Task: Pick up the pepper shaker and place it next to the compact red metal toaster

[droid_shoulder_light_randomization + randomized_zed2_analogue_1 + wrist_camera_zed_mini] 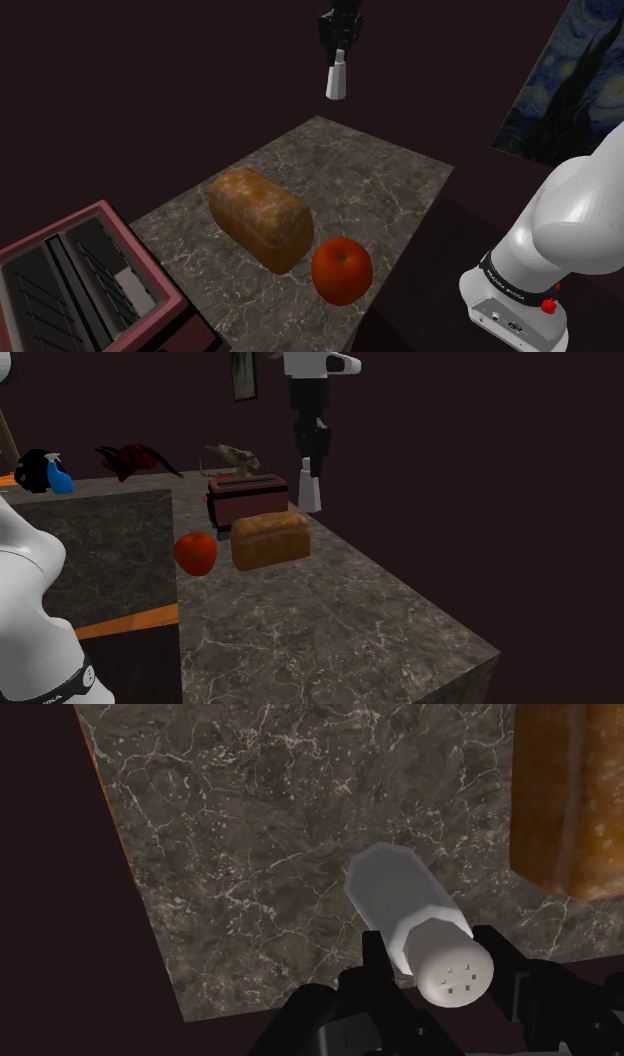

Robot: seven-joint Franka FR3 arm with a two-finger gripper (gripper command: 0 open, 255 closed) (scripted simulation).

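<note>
The gripper [340, 42] clasps the pepper shaker [337, 80] at its cap (holes upward), high above the counter [385, 180], probably to clear the loaf [260, 218] before the toaster [75, 285].

Crops and occlusions
Toaster [85, 285] was cut by the shoulder view's lower-left corner; loaf [570, 804] ran off the wrist view's edge. Gripper [340, 52] partly covered the pepper shaker [337, 82] cap. Dark red shape [135, 457] in the second exterior view's background: too dim to identify.
</note>
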